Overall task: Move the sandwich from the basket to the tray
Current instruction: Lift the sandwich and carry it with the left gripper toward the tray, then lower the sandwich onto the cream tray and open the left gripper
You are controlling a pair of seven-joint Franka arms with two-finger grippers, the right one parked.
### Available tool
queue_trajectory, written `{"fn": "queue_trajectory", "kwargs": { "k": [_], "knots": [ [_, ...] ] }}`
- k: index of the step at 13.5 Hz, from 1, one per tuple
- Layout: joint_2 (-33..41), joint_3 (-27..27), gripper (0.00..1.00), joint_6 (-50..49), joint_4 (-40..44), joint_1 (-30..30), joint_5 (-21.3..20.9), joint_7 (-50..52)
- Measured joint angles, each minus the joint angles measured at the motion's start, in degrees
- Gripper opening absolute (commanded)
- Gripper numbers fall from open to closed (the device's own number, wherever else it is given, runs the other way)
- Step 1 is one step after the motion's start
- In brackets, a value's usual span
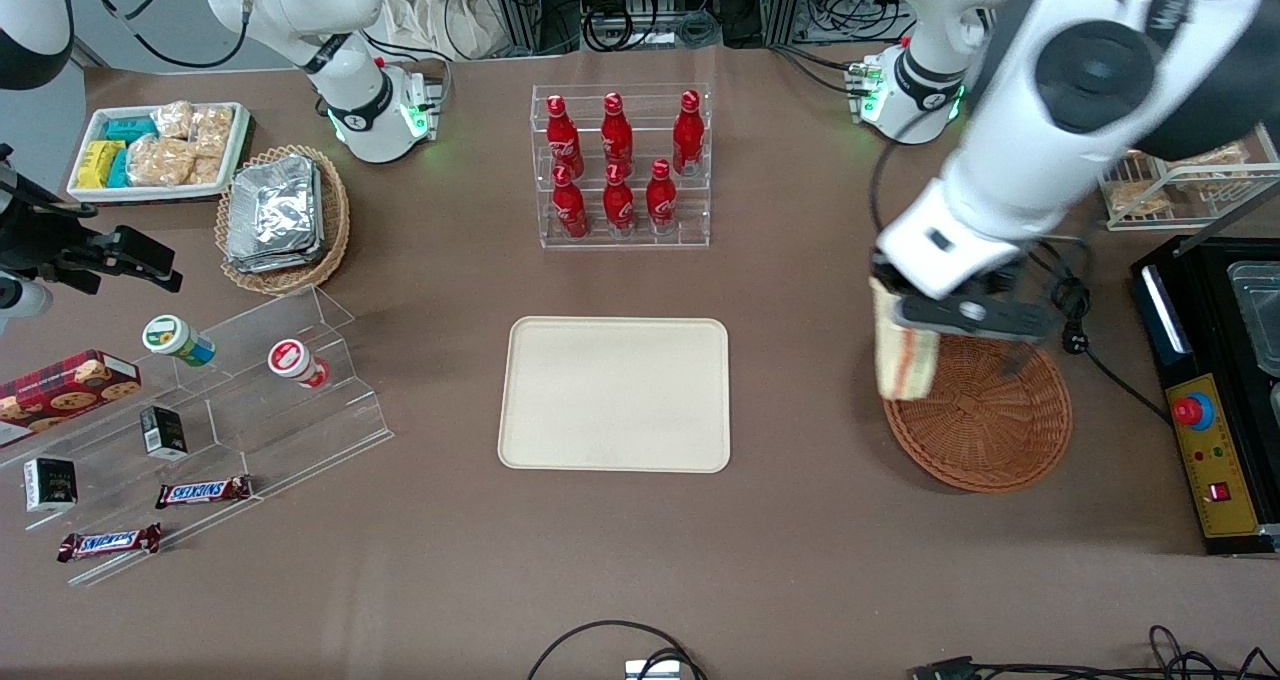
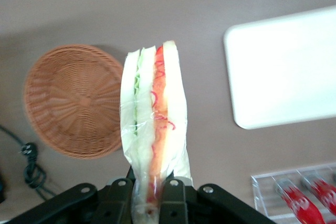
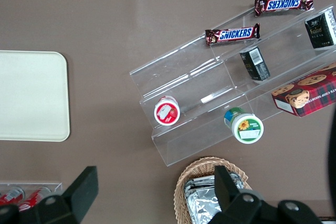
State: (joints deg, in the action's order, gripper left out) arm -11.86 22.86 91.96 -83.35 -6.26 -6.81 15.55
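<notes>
Gripper (image 1: 905, 312) above basket (image 1: 985, 420) rim, pinching sandwich (image 1: 905, 358) by 1 end. Wrist view alone reveals filling layers; front view alone shows whole tray (image 1: 616, 394).

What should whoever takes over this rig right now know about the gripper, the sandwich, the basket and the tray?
Gripper: shut on the sandwich, held in the air above the basket's rim on the side toward the tray.
Basket: nothing in it.
Tray: bare, at the table's middle, nearer the front camera than the rack of red bottles.
Done: sandwich picked up out of the basket.
Left: carry it over the tray, lower it, open the fingers, pull the arm back.
</notes>
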Motion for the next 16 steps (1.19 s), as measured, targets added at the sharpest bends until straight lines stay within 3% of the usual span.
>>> {"fn": "queue_trajectory", "kwargs": {
  "k": [4, 8, 12, 16],
  "knots": [
    [-5.1, 5.5, 0.00, 4.5, -0.4, -4.1, -0.9, 6.5],
    [-17.3, 6.5, 0.00, 13.7, -0.6, -11.0, -11.4, 19.1],
    [-28.1, 6.4, 0.00, 24.9, -0.4, -12.3, -20.0, 26.7],
    [-33.8, 4.1, 0.00, 30.6, -0.1, -12.8, -22.3, 28.9]
  ]
}}
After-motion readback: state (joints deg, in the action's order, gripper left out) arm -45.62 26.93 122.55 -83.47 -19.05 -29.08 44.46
